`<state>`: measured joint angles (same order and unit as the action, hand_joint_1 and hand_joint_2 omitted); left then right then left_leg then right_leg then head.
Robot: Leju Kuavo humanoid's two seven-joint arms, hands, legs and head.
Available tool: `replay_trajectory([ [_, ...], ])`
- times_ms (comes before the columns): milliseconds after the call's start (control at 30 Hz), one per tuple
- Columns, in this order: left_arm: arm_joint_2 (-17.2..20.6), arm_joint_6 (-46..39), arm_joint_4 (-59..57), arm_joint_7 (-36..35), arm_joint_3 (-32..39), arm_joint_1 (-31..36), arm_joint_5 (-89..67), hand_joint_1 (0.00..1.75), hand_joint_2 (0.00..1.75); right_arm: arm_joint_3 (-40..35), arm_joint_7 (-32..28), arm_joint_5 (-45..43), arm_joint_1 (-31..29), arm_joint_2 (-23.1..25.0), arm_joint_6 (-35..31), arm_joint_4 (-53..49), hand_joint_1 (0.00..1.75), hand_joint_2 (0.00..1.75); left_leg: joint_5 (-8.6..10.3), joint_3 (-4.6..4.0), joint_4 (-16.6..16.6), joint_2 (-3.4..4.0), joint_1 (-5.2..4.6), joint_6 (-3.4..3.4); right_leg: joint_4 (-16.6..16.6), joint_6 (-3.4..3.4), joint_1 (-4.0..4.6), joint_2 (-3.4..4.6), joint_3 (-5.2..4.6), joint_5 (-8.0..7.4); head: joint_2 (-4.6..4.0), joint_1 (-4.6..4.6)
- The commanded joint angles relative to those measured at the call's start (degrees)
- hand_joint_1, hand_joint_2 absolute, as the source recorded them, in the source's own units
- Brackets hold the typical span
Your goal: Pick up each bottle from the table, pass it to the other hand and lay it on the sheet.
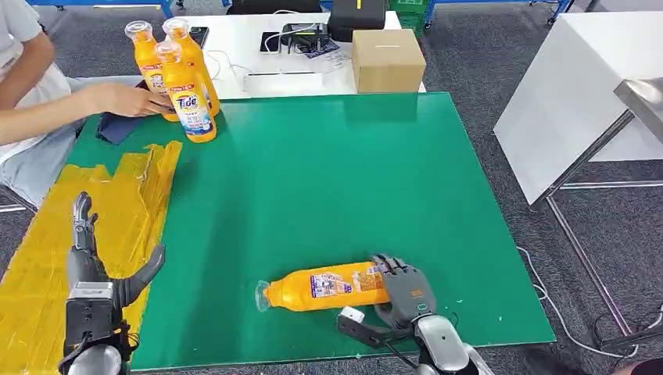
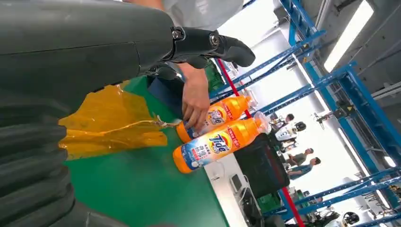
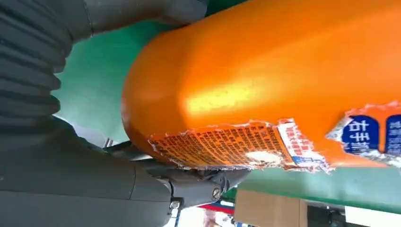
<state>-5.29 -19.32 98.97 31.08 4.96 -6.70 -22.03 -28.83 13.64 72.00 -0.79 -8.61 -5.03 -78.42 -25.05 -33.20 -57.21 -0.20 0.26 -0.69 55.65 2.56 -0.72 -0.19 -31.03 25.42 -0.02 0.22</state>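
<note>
At the near left, the left hand (image 1: 94, 269) is held above the yellow sheet (image 1: 47, 258), its fingers spread and pointing away from the robot with the thumb out to the right, and nothing is held in it. The yellow sheet is seen along the left edge of the green table (image 1: 328, 180), crinkled and reaching from the near edge toward the far left. At the far left, a person's hand (image 1: 125, 99) is rested beside a dark blue cloth (image 1: 117, 126) and against a group of three upright orange bottles (image 1: 184, 78), which are stood close together at the table's far-left corner. In the left wrist view, two of these bottles are seen with the person's hand touching the farther one. Beyond the table, a cardboard box (image 1: 388, 60) is set on a white desk (image 1: 250, 55). At the near middle, an orange bottle (image 1: 324, 287) is laid on its side on the green surface, cap toward the left. Its base end is gripped by the right hand (image 1: 400, 291), the fingers curled over the top of it and the thumb placed against its near side, as the right wrist view shows
</note>
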Motion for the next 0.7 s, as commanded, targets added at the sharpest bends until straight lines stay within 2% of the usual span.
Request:
replay_trajectory([
  [33,-0.12,0.09,-3.62,-0.47,-0.57,2.22,0.98,0.00,1.75,0.18,-0.51,-0.27,-1.77,-0.18,1.60,7.50,1.52,1.75,-0.01,0.18,0.09,-0.07,0.04,0.02,-0.14,-0.07,0.05,-0.07,0.23,0.01,0.00,0.02],
  [100,-0.10,0.18,-4.15,-0.49,-0.78,2.66,1.23,0.00,1.75,-0.23,-0.98,-0.39,-2.45,-0.03,1.94,9.17,1.36,1.75,0.00,0.20,0.10,-0.07,0.04,0.02,-0.15,-0.08,0.05,-0.08,0.26,0.01,0.00,0.02],
  [267,-0.07,0.47,-5.00,-0.55,-1.11,3.35,2.30,0.00,1.75,-1.39,-1.96,-0.52,-4.08,0.54,2.10,12.73,1.33,1.75,0.03,0.29,0.13,-0.06,0.05,0.02,-0.19,-0.09,0.06,-0.06,0.29,-0.03,0.00,0.02],
  [400,-0.06,0.58,-5.25,-0.51,-0.97,3.59,2.99,0.00,1.75,-2.01,-2.28,-0.52,-4.83,0.57,2.14,14.13,1.38,1.75,0.05,0.47,0.16,-0.01,0.07,0.03,-0.23,-0.11,0.09,-0.02,0.27,-0.07,0.00,0.02],
  [467,-0.13,0.66,-5.26,-0.43,-0.79,3.58,3.41,0.00,1.75,-2.44,-2.30,-0.49,-5.21,0.27,2.34,14.49,1.61,1.75,-0.08,0.65,0.11,0.00,0.04,0.08,-0.16,-0.12,0.06,0.01,0.01,0.02,0.00,0.02],
  [533,-0.24,0.77,-5.10,-0.41,-0.59,3.50,3.74,0.00,1.75,-2.58,-2.11,-0.24,-5.47,0.01,1.92,14.29,1.62,1.75,-0.06,0.65,0.13,0.02,0.05,0.08,-0.18,-0.17,0.08,0.03,0.00,0.00,0.00,0.02],
  [567,-0.28,0.78,-4.90,-0.39,-0.47,3.38,3.80,0.00,1.75,-2.49,-2.05,-0.14,-5.50,-0.05,1.65,13.78,1.73,1.75,-0.04,0.64,0.15,0.00,0.06,0.09,-0.21,-0.19,0.08,0.01,-0.02,-0.02,0.00,0.00],
  [700,-0.51,1.19,-3.77,-0.56,-0.12,2.61,3.88,0.00,1.75,-0.70,-2.23,-1.06,-4.77,0.80,-0.36,10.30,1.75,1.75,-0.07,0.70,0.13,0.02,0.05,0.09,-0.18,-0.19,0.09,-0.01,0.03,-0.01,0.00,0.02],
])
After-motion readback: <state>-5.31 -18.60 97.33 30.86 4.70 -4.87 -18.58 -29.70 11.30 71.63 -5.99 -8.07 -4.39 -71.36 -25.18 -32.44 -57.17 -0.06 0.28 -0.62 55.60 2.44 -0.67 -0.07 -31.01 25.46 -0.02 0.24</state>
